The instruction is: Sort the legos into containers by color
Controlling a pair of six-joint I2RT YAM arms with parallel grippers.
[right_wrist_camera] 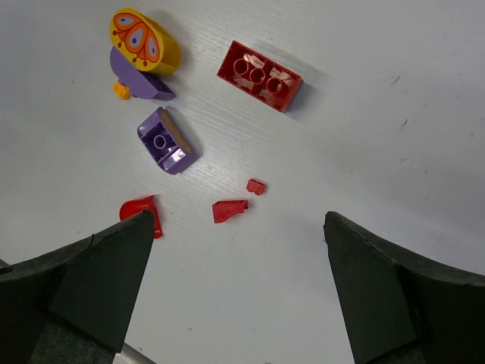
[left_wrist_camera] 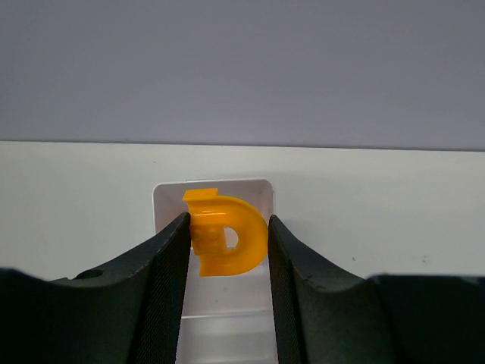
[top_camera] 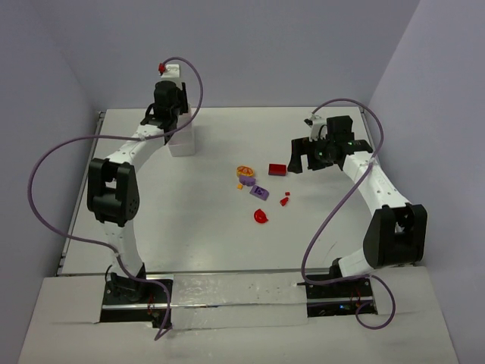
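My left gripper point(left_wrist_camera: 227, 220) is shut on an orange D-shaped lego point(left_wrist_camera: 231, 236), held above the far compartment of the white tray point(left_wrist_camera: 163, 199). From above, that gripper point(top_camera: 168, 114) hangs over the tray point(top_camera: 182, 142) at the back left. My right gripper point(right_wrist_camera: 236, 220) is open and holds nothing, hovering above loose legos: a red brick point(right_wrist_camera: 260, 75), an orange oval piece point(right_wrist_camera: 142, 41) lying on a purple one point(right_wrist_camera: 148, 83), a second purple piece point(right_wrist_camera: 165, 142), two small red bits point(right_wrist_camera: 229, 210) and a curved red piece point(right_wrist_camera: 141, 210), partly hidden by my left finger.
The loose pieces cluster mid-table point(top_camera: 260, 192), between the two arms. A purple cable point(top_camera: 45, 189) loops off the left arm and another point(top_camera: 333, 220) off the right. Walls close in the table at the back and sides.
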